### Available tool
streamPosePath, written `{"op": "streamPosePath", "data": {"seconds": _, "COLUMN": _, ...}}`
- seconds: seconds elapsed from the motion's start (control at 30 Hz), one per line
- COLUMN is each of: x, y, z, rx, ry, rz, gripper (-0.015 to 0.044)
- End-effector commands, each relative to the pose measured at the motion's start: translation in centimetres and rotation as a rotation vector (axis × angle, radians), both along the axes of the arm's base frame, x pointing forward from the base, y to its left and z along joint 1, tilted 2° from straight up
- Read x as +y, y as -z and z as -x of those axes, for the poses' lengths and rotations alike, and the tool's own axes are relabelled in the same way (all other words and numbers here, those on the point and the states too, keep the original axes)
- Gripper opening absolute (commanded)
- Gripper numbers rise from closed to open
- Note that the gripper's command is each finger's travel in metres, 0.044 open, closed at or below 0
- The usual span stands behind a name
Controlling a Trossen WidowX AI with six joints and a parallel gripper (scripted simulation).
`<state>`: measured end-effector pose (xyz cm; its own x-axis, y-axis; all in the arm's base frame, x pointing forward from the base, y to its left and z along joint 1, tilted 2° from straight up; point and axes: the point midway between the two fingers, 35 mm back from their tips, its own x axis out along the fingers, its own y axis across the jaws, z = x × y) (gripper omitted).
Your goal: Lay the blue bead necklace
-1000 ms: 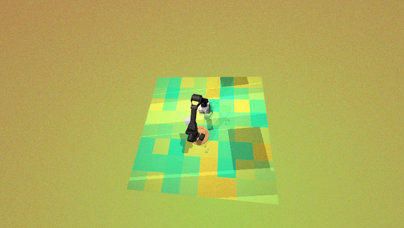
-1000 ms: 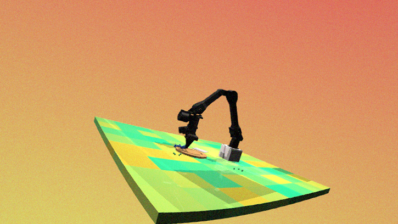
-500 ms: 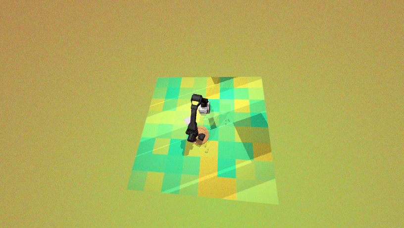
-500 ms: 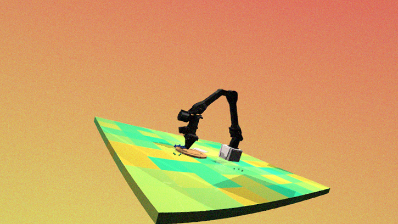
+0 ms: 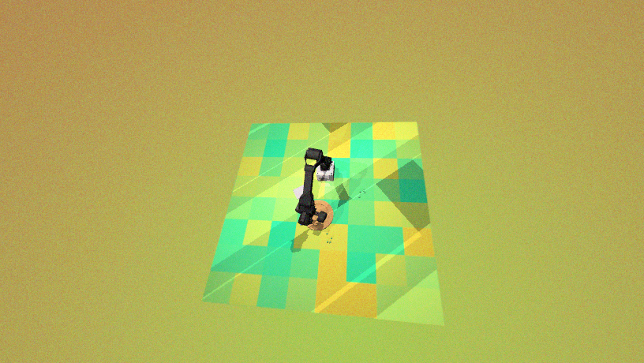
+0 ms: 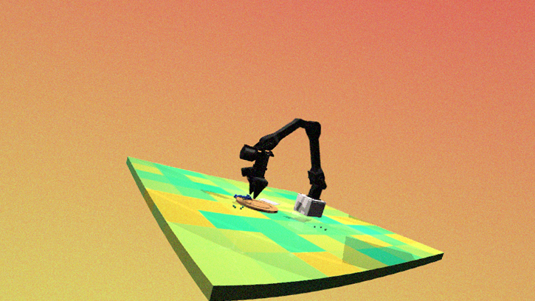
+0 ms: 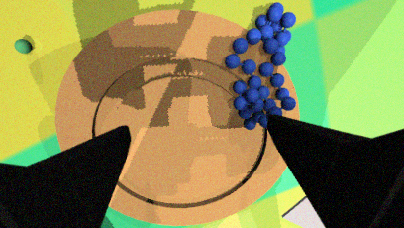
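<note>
The round tan bead board point(image 7: 198, 164) point(image 5: 329, 211) point(image 6: 262, 205) lies flat on the checked table, with a thin circular groove in its face. The blue bead necklace point(image 7: 259, 74) point(image 6: 243, 197) lies bunched in a heap on the board's upper right in the wrist view. It crosses the groove there, and its far end reaches over the board's rim. My gripper point(image 7: 200, 127) point(image 6: 256, 192) is open wide and empty, pointing down just above the board. Its right fingertip stands close beside the heap's near end.
A small green bead point(image 7: 22, 46) lies off the board at the upper left. More tiny beads point(image 5: 329, 239) point(image 6: 237, 207) lie scattered near the board. The arm's white base box point(image 5: 325, 174) point(image 6: 309, 205) stands behind, and a pale flat sheet point(image 7: 307, 215) lies beside the board.
</note>
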<state>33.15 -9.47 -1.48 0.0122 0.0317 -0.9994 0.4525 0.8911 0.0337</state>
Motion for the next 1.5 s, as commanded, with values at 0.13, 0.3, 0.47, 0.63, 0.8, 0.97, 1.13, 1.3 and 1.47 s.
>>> {"op": "streamPosePath", "data": {"seconds": 0.13, "x": 0.0, "y": -0.5, "z": 0.0, "rx": -0.007, "ry": 0.004, "rz": 0.004, "gripper": 0.044}}
{"op": "streamPosePath", "data": {"seconds": 0.3, "x": 0.0, "y": -0.5, "z": 0.0, "rx": -0.007, "ry": 0.004, "rz": 0.004, "gripper": 0.044}}
{"op": "streamPosePath", "data": {"seconds": 0.47, "x": 0.0, "y": -0.5, "z": 0.0, "rx": -0.007, "ry": 0.004, "rz": 0.004, "gripper": 0.044}}
{"op": "streamPosePath", "data": {"seconds": 0.63, "x": 0.0, "y": -0.5, "z": 0.0, "rx": -0.007, "ry": 0.004, "rz": 0.004, "gripper": 0.044}}
{"op": "streamPosePath", "data": {"seconds": 0.8, "x": -0.1, "y": -0.5, "z": 0.0, "rx": -0.007, "ry": 0.013, "rz": 0.004, "gripper": 0.0414}}
{"op": "streamPosePath", "data": {"seconds": 0.97, "x": -3.2, "y": -1.2, "z": -0.4, "rx": 0.0, "ry": 0.269, "rz": 0.003, "gripper": 0.038}}
{"op": "streamPosePath", "data": {"seconds": 1.13, "x": -5.8, "y": -1.7, "z": -0.4, "rx": 0.005, "ry": 0.473, "rz": 0.002, "gripper": 0.038}}
{"op": "streamPosePath", "data": {"seconds": 1.3, "x": -5.8, "y": -1.7, "z": -0.4, "rx": 0.005, "ry": 0.473, "rz": 0.002, "gripper": 0.038}}
{"op": "streamPosePath", "data": {"seconds": 1.47, "x": -5.7, "y": -1.2, "z": -0.4, "rx": 0.005, "ry": 0.473, "rz": 0.002, "gripper": 0.038}}
